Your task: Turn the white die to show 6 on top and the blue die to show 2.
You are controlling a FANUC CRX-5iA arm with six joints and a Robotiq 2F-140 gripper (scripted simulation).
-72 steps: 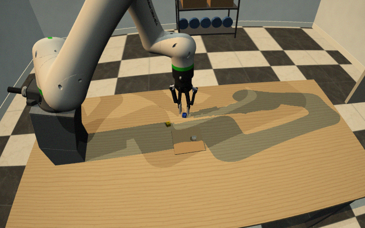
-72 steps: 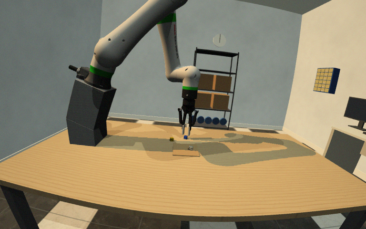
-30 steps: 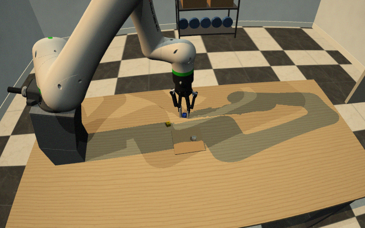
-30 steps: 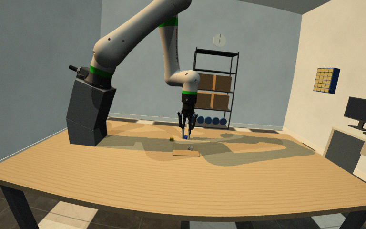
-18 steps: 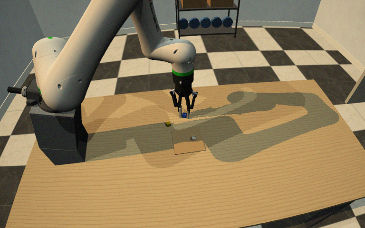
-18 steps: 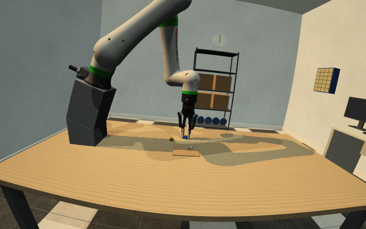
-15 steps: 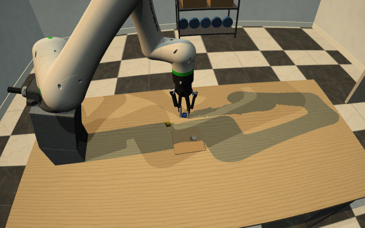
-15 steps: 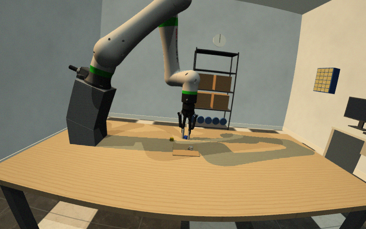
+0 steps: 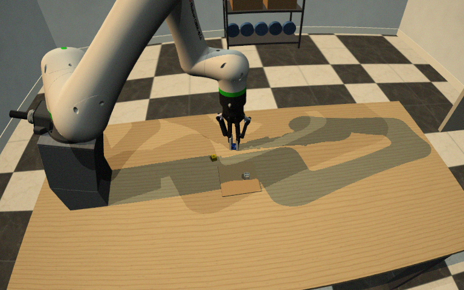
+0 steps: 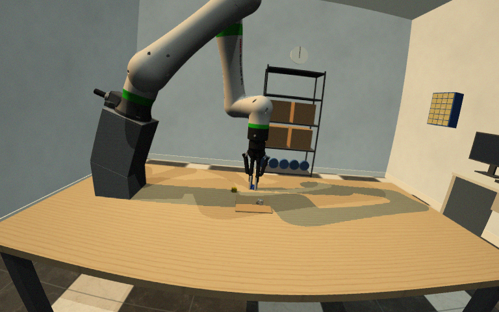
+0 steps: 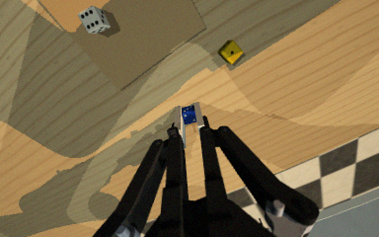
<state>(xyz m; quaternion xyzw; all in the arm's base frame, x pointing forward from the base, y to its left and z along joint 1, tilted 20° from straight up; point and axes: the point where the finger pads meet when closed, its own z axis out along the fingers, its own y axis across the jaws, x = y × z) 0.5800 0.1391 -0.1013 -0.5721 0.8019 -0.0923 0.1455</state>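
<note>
Pointing the gripper (image 9: 234, 148) (image 10: 253, 188) (image 11: 189, 112) steeply down over the table (image 9: 205, 246) (image 10: 239, 242) (image 11: 276, 89), beyond the far edge of the mat (image 9: 241, 187) (image 10: 253, 208) (image 11: 143, 44); keeping 2 fingers nearly together, with only a narrow gap between; filling that gap with the blue die (image 9: 234, 146) (image 10: 252, 186) (image 11: 189, 115), gripping on 2 opposite sides; showing light pips on blue, too small to count surely; holding it off the mat, close to the wood, perhaps touching it, though hard to judge from these angles.

Lying to the left and a little nearer than the blue die, apart from the fingers: the yellow die (image 9: 213, 157) (image 10: 234, 190) (image 11: 231, 52); resting on the wood just outside the far left corner of the mat; showing 1 dark pip on top.

Sitting on the right part of the mat, well inside its edges: the white die (image 9: 246, 174) (image 10: 260, 201) (image 11: 94, 20); presenting 6 dark pips on its upper face in the wrist view; standing clear of both other dice.

Lying flat on the table, nearer than the gripper: the mat; catching shadow across its far part and warm light along its near strip; stretching more shadow over the wood to the left and right.
</note>
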